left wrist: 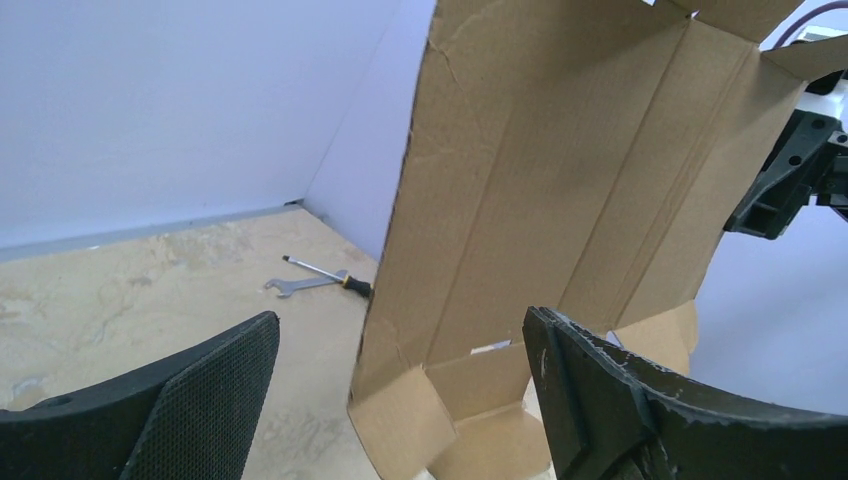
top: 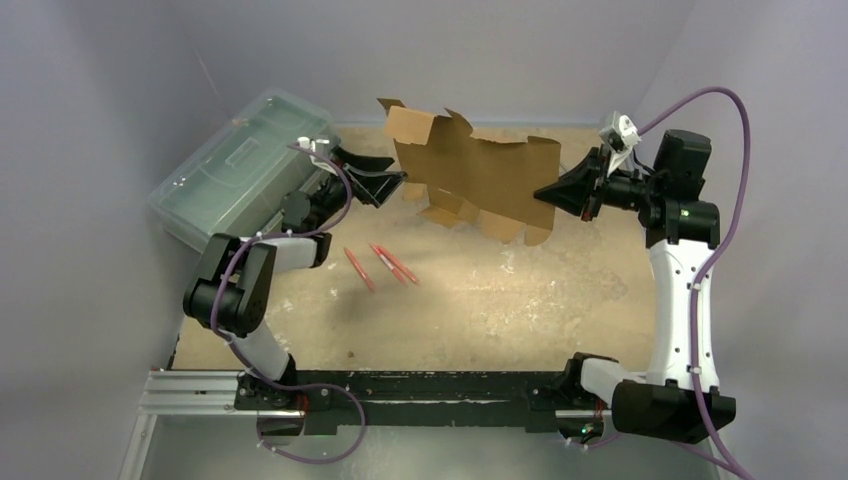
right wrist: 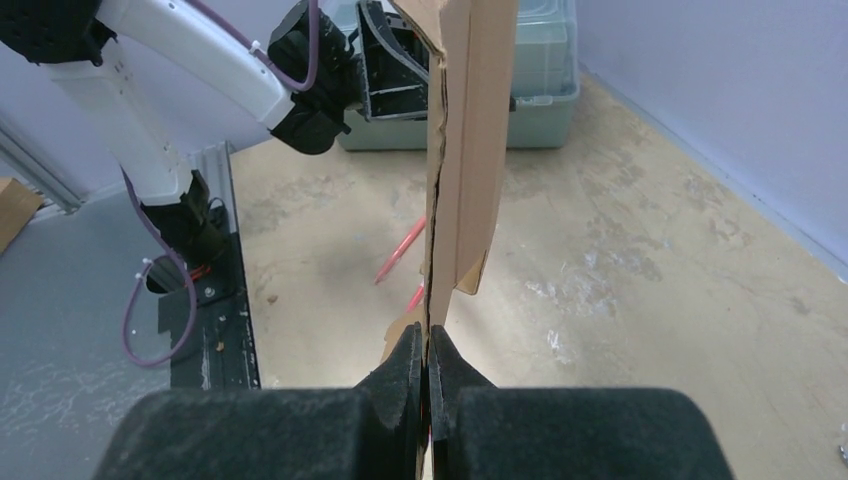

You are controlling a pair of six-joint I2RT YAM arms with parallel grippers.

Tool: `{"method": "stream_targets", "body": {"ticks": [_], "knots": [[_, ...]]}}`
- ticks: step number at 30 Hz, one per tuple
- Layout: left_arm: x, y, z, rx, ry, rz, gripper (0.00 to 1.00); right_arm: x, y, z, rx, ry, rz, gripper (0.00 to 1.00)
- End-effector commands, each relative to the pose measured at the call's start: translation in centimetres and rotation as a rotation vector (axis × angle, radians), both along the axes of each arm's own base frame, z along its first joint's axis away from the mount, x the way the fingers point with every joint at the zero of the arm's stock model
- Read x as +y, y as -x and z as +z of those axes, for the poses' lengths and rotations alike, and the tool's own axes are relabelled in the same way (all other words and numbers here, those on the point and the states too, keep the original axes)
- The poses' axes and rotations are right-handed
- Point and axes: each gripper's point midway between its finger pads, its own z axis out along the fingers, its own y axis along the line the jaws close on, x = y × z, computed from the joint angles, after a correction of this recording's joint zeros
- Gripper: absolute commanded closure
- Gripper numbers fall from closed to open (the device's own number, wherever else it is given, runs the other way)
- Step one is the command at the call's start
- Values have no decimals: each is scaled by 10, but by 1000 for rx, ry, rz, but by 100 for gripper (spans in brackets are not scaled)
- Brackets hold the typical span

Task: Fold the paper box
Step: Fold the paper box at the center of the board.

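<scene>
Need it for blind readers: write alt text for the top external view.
The shut right claw pinches the right edge of an unfolded brown paper box, holding it upright over the table, while the open left claw hovers at its left edge. A green case and red sticks lie nearby.

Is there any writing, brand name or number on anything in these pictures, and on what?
None can be read.
The paper box is plain brown and unprinted.
The green plastic case shows no legible label.
The red pens are too small to show any marking.
</scene>
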Motion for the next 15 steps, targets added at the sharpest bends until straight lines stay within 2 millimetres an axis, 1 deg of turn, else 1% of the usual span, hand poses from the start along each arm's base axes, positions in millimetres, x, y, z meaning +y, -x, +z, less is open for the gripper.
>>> {"method": "stream_targets", "body": {"ticks": [1,5,8,13,15], "knots": [[2,27,66,-327,77,-55,8,4,11,19,-57,-19,39,100],[-2,22,70,-324,87,-79,8,5,13,20,-59,-22,41,100],[-9,27,74,-336,81,-124,10,5,13,20,-61,-23,42,100],[-15,38,81,-344,78,-186,29,3,8,17,-56,-13,15,100],[-16,42,84,-348,75,-198,40,0,2,14,-47,-5,-13,100]]}}
